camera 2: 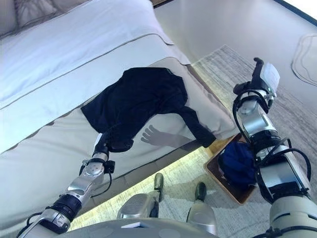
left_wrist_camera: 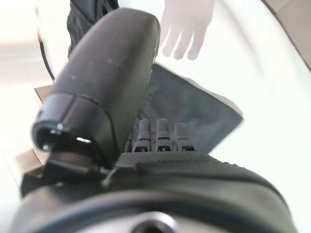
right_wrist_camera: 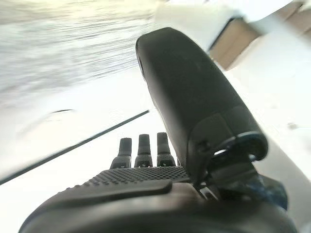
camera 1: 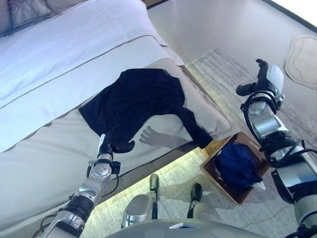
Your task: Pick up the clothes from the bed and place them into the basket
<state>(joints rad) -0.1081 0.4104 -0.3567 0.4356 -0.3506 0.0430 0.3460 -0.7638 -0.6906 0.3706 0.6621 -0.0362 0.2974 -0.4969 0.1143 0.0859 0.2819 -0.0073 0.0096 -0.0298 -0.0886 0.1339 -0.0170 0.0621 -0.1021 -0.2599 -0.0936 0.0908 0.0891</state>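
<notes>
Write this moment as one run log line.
left robot hand: open at dark garment | right robot hand: open, raised | basket: holds blue cloth

My left arm reaches up and forward from the lower left, forearm slanting, wrist straight. My left hand [camera 1: 117, 145] lies low at the end of it, fingers [left_wrist_camera: 162, 130] extended and thumb stretched out alongside. My right arm rises on the right side, elbow bent, forearm upright. My right hand [camera 2: 257, 77] is raised, fingers [right_wrist_camera: 144, 145] straight, thumb apart, holding nothing.
</notes>
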